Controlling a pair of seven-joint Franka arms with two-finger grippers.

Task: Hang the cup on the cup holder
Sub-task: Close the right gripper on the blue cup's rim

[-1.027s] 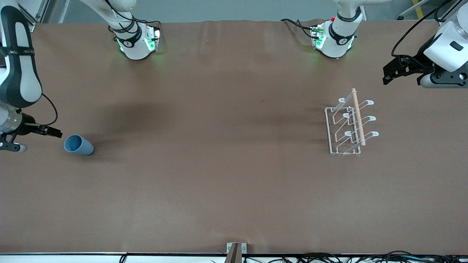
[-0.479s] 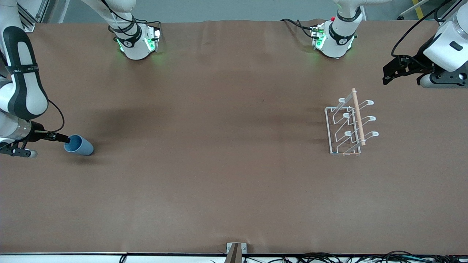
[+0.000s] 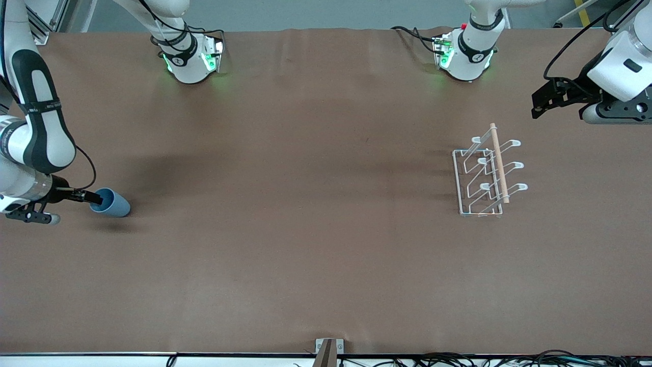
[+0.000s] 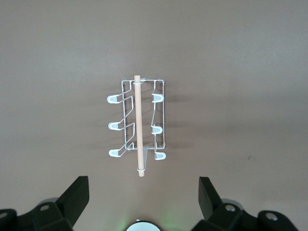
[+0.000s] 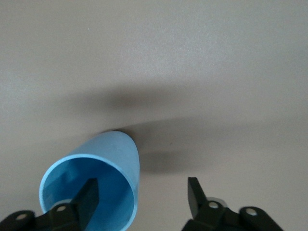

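The light-blue cup (image 3: 114, 205) stands upright toward the right arm's end of the table, its mouth turned up to my right gripper (image 3: 94, 197). That gripper is open. In the right wrist view one finger (image 5: 88, 193) is inside the cup (image 5: 107, 166) and the other finger (image 5: 194, 192) is outside, so the right gripper (image 5: 142, 188) straddles the cup's wall. The white wire cup holder (image 3: 484, 178) with its wooden rod stands toward the left arm's end. My left gripper (image 3: 538, 106) waits open in the air beside it. The left wrist view shows the cup holder (image 4: 139, 120) past the left gripper (image 4: 143, 186).
The brown table cover (image 3: 305, 229) stretches between cup and holder with nothing on it. The two arm bases (image 3: 191, 58) stand along the edge farthest from the front camera. Cables (image 3: 458, 359) and a small bracket (image 3: 328, 349) lie at the nearest edge.
My right gripper has moved in to the cup's mouth, and one finger now reaches inside it. The cup has stayed in place. The left arm has hardly moved.
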